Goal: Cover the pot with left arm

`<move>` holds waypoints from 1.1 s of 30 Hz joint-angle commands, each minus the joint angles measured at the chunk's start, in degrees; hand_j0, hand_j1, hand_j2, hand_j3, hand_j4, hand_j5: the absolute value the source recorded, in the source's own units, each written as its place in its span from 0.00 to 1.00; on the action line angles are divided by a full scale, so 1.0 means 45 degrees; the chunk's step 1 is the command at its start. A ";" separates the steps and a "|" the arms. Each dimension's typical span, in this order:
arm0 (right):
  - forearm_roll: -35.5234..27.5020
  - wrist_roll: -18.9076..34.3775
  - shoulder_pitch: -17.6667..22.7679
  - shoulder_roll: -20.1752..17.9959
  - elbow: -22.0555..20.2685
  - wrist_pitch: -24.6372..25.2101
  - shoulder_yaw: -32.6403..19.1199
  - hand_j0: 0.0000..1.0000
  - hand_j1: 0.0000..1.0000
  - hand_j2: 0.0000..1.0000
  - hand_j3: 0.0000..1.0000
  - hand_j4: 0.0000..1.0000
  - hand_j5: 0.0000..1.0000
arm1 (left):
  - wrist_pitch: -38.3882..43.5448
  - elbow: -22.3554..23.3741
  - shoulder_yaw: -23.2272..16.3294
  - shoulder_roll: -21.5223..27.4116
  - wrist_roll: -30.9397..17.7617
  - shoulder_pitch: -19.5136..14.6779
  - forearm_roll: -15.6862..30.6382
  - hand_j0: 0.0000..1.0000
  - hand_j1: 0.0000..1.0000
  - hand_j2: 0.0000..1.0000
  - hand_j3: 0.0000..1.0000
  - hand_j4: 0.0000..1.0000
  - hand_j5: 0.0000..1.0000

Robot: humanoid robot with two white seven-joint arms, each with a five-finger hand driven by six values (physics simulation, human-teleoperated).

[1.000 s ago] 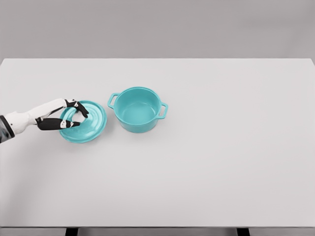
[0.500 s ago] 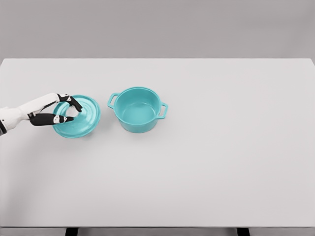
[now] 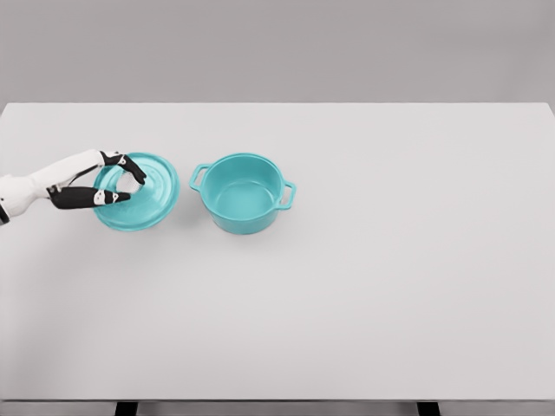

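A teal pot (image 3: 244,192) with two side handles stands open on the white table (image 3: 364,260), left of the middle. To its left a round teal lid (image 3: 139,191) is tilted and held off the table. My left hand (image 3: 120,180) comes in from the left edge and is shut on the lid, with dark fingers curled around the knob at its centre. The lid's edge is a short gap from the pot's left handle (image 3: 199,177). The right arm is out of view.
The left hand has carried the lid upward and away from me, first drifting left, then slightly back right. The pot has not moved.
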 commanded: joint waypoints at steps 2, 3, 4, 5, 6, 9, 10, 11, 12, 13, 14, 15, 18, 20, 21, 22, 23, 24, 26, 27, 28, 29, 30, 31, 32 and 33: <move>0.0002 0.0006 0.0000 -0.0001 0.0000 -0.0013 -0.0002 1.00 1.00 1.00 1.00 1.00 1.00 | 0.0022 -0.0029 -0.0010 0.0010 0.0007 0.0000 0.0101 0.51 0.51 0.51 0.51 0.51 0.51; 0.0002 0.0006 0.0000 -0.0001 0.0000 -0.0012 -0.0002 1.00 1.00 1.00 1.00 1.00 1.00 | 0.0022 -0.0048 -0.0010 0.0010 0.0007 -0.0019 0.0101 0.51 0.51 0.51 0.51 0.51 0.51; 0.0021 0.0006 0.0000 -0.0001 0.0000 -0.0012 -0.0002 1.00 1.00 1.00 1.00 1.00 1.00 | 0.0022 -0.0048 0.0010 0.0010 0.0007 -0.0039 0.0101 0.51 0.51 0.51 0.51 0.51 0.51; 0.0021 0.0006 0.0000 -0.0001 0.0000 -0.0012 -0.0002 1.00 1.00 1.00 1.00 1.00 1.00 | 0.0022 -0.0048 -0.0010 -0.0010 0.0007 -0.0234 0.0082 0.51 0.51 0.51 0.51 0.51 0.51; 0.0002 0.0006 0.0000 -0.0001 0.0000 -0.0012 -0.0002 1.00 1.00 1.00 1.00 1.00 1.00 | 0.0022 -0.0048 -0.0010 -0.0010 0.0007 -0.0293 0.0062 0.51 0.51 0.51 0.51 0.51 0.51; 0.0021 0.0006 0.0000 -0.0001 0.0000 -0.0012 -0.0002 1.00 1.00 1.00 1.00 1.00 1.00 | 0.0022 -0.0048 -0.0049 -0.0107 0.0026 -0.0508 0.0024 0.51 0.51 0.51 0.51 0.51 0.51; 0.0002 0.0006 0.0000 -0.0001 0.0000 -0.0012 -0.0002 1.00 1.00 1.00 1.00 1.00 1.00 | 0.0022 -0.0048 -0.0088 -0.0127 0.0026 -0.0566 0.0004 0.51 0.51 0.51 0.51 0.51 0.51; 0.0002 0.0006 0.0000 -0.0001 0.0000 -0.0012 -0.0002 1.00 1.00 1.00 1.00 1.00 1.00 | 0.0022 -0.0048 -0.0108 -0.0146 0.0026 -0.0586 0.0004 0.51 0.51 0.51 0.51 0.51 0.51; 0.0002 0.0006 0.0000 -0.0001 0.0000 -0.0012 -0.0002 1.00 1.00 1.00 1.00 1.00 1.00 | 0.0022 -0.0048 -0.0127 -0.0147 0.0026 -0.0586 -0.0016 0.51 0.51 0.51 0.51 0.51 0.51; 0.0021 0.0006 0.0000 -0.0001 0.0000 -0.0012 -0.0002 1.00 1.00 1.00 1.00 1.00 1.00 | 0.0022 -0.0087 -0.0127 -0.0166 0.0026 -0.0605 -0.0035 0.51 0.51 0.51 0.51 0.51 0.51; 0.0021 0.0006 0.0000 -0.0001 0.0000 -0.0032 -0.0002 1.00 1.00 1.00 1.00 1.00 1.00 | 0.0042 -0.0302 -0.0147 -0.0166 0.0026 -0.0586 -0.0055 0.51 0.51 0.51 0.51 0.51 0.51; 0.0021 0.0006 0.0000 -0.0001 0.0000 -0.0012 -0.0002 1.00 1.00 1.00 1.00 1.00 1.00 | 0.0022 -0.0361 -0.0166 -0.0166 0.0046 -0.0586 -0.0055 0.51 0.51 0.51 0.51 0.51 0.51; 0.0002 0.0006 0.0000 -0.0001 0.0000 -0.0012 -0.0002 1.00 1.00 1.00 1.00 1.00 1.00 | 0.0042 -0.0595 -0.0186 -0.0166 0.0046 -0.0586 -0.0074 0.51 0.51 0.51 0.51 0.51 0.51; 0.0002 0.0006 0.0000 -0.0001 0.0000 -0.0012 -0.0002 1.00 1.00 1.00 1.00 1.00 1.00 | 0.0042 -0.0654 -0.0205 -0.0166 0.0046 -0.0586 -0.0074 0.51 0.51 0.51 0.51 0.51 0.51; 0.0021 0.0006 0.0000 -0.0001 0.0000 -0.0012 -0.0002 1.00 1.00 1.00 1.00 1.00 1.00 | 0.0042 -0.0654 -0.0225 -0.0186 0.0046 -0.0605 -0.0074 0.51 0.51 0.51 0.51 0.51 0.51; 0.0002 0.0006 0.0000 -0.0001 0.0000 -0.0012 -0.0002 1.00 1.00 1.00 1.00 1.00 1.00 | 0.0042 -0.0654 -0.0380 -0.0186 0.0046 -0.0605 -0.0074 0.51 0.51 0.51 0.51 0.51 0.51; 0.0002 0.0006 0.0000 -0.0001 0.0000 -0.0012 -0.0002 1.00 1.00 1.00 1.00 1.00 1.00 | 0.0042 -0.0654 -0.0459 -0.0186 0.0065 -0.0644 -0.0074 0.51 0.51 0.51 0.51 0.51 0.51; 0.0021 0.0006 0.0000 -0.0001 0.0000 -0.0012 -0.0002 1.00 1.00 1.00 1.00 1.00 1.00 | 0.0042 -0.0654 -0.0459 -0.0205 0.0065 -0.0645 -0.0074 0.52 0.52 0.52 0.52 0.52 0.52; 0.0002 0.0006 0.0000 -0.0001 0.0000 -0.0012 -0.0002 1.00 1.00 1.00 1.00 1.00 1.00 | 0.0042 -0.0654 -0.0595 -0.0225 0.0085 -0.0723 -0.0094 0.52 0.52 0.52 0.52 0.52 0.52; 0.0002 0.0006 0.0000 -0.0001 0.0000 -0.0012 -0.0002 1.00 1.00 1.00 1.00 1.00 1.00 | 0.0042 -0.0654 -0.0732 -0.0225 0.0085 -0.0820 -0.0074 0.52 0.52 0.52 0.52 0.52 0.52; 0.0002 0.0006 0.0000 -0.0001 0.0000 -0.0012 -0.0002 1.00 1.00 1.00 1.00 1.00 1.00 | 0.0042 -0.0654 -0.0830 -0.0225 0.0085 -0.0859 -0.0074 0.52 0.52 0.52 0.52 0.52 0.52; 0.0021 0.0006 0.0000 -0.0001 0.0000 -0.0012 -0.0002 1.00 1.00 1.00 1.00 1.00 1.00 | 0.0042 -0.0654 -0.0850 -0.0225 0.0104 -0.0879 -0.0094 0.52 0.52 0.52 0.52 0.52 0.52; 0.0002 0.0006 0.0000 -0.0001 0.0000 -0.0012 -0.0002 1.00 1.00 1.00 1.00 1.00 1.00 | 0.0061 -0.0654 -0.0850 -0.0302 0.0104 -0.0898 -0.0094 0.52 0.52 0.52 0.52 0.52 0.52; 0.0002 0.0006 0.0000 -0.0001 0.0000 -0.0012 -0.0002 1.00 1.00 1.00 1.00 1.00 1.00 | 0.0061 -0.0654 -0.0850 -0.0342 0.0104 -0.0898 -0.0094 0.52 0.52 0.52 0.52 0.52 0.52; 0.0021 0.0006 0.0000 -0.0001 0.0000 -0.0012 -0.0002 1.00 1.00 1.00 1.00 1.00 1.00 | 0.0159 -0.0654 -0.1025 -0.0400 0.0104 -0.0937 -0.0094 0.52 0.52 0.52 0.52 0.52 0.52; 0.0002 0.0006 0.0000 -0.0001 0.0000 -0.0012 -0.0002 1.00 1.00 1.00 1.00 1.00 1.00 | 0.0256 -0.0635 -0.1103 -0.0439 0.0104 -0.1035 -0.0113 0.52 0.52 0.52 0.52 0.52 0.52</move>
